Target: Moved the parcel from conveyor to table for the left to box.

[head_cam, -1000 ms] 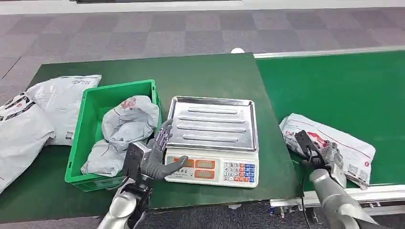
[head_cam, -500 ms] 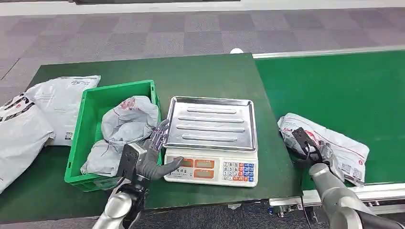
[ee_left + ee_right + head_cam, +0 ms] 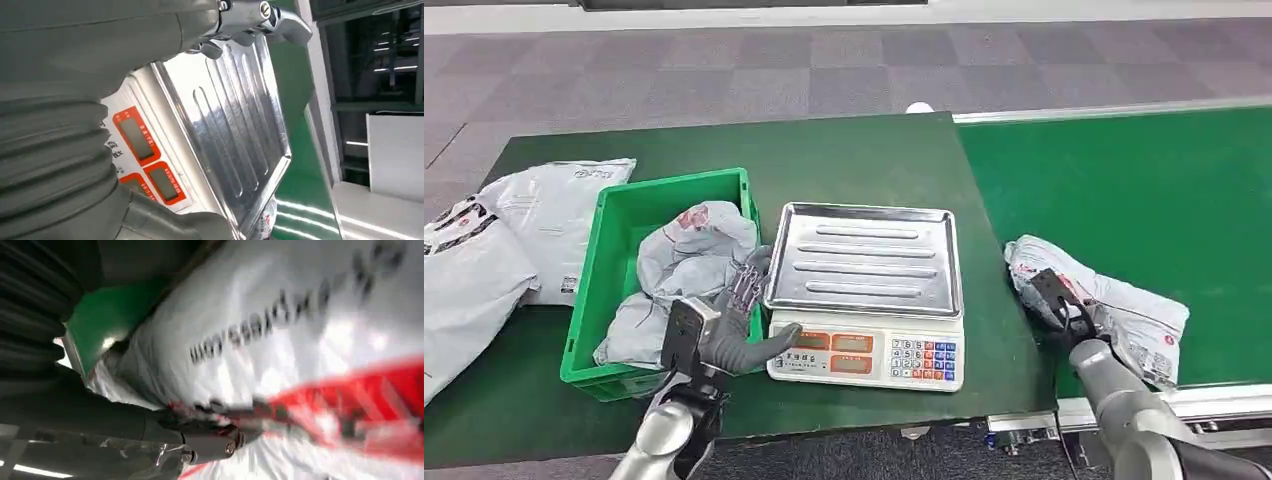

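A crumpled white poly parcel (image 3: pixel 1114 300) w/ red print and black lettering lay on the green conveyor (image 3: pixel 1144 180), right of the scale (image 3: pixel 864 300). Right hand (image 3: pixel 1064 305) gripped its near-left end; left hand (image 3: pixel 734 325) hovered unclenched, holding nothing, by the green bin (image 3: pixel 589 300).

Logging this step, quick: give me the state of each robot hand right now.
Left robot hand: open, holding nothing, beside the scale.
Right robot hand: on the parcel on the conveyor; a firm grip cannot be told.
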Available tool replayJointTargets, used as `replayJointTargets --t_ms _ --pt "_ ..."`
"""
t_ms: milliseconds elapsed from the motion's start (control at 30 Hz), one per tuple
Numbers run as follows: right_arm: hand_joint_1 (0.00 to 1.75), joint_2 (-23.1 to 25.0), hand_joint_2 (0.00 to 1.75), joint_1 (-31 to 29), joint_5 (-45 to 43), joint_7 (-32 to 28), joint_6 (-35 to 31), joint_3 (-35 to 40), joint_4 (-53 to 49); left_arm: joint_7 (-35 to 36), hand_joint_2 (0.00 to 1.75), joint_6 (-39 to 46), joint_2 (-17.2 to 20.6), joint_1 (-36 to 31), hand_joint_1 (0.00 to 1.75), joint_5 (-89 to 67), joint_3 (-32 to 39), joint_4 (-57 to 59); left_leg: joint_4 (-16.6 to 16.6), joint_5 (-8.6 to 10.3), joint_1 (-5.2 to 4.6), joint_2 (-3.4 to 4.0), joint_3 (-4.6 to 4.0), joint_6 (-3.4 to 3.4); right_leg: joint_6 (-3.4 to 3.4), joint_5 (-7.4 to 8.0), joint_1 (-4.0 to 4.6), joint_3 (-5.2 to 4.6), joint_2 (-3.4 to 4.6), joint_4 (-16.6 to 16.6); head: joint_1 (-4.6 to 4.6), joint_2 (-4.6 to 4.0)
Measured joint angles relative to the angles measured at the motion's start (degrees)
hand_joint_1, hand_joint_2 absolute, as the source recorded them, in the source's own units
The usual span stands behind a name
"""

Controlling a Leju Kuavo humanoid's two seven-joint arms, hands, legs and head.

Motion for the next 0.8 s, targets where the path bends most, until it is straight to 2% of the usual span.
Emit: replayJointTargets --t_ms 300,467,600,800 --pt "1.75 0.5 1.75 0.2 -1.9 -3.2 -3.9 0.1 -0.1 0.3 1.75 0.5 0.9 0.7 0.00 0.0 0.0 -2.5 0.0 0.01 0.04 0.06 0.08 -0.01 -0.01 0.01 0.05 0.03 0.01 0.0 -0.02 0.00" --pt "1.75 1.0 1.75 1.9 -7.0 -9.7 -10.2 0.0 -2.0 0.7 1.75 0.5 0.9 1.1 0.00 0.0 0.0 -3.3 0.0 0.01 0.04 0.04 0.03 -0.02 -0.01 0.01 0.05 0.02 0.00 0.0 -0.02 0.00" --pt "1.75 2.1 1.75 4.2 -13.1 -15.5 -14.0 0.0 -7.1 1.0 1.75 0.5 0.9 1.4 0.00 -0.1 0.0 -3.7 0.0 0.01 0.04 0.02 -0.05 -0.02 -0.01 0.01 0.04 -0.05 0.00 0.0 0.00 0.00" --pt "1.75 3.4 1.75 7.4 -15.7 -14.6 -17.0 2.5 -18.7 1.2 1.75 0.5 0.6 1.4 0.00 -0.4 0.0 -3.5 0.0 0.02 0.03 0.02 -0.14 -0.03 -0.01 0.01 0.03 -0.13 -0.01 0.0 0.00 0.00"
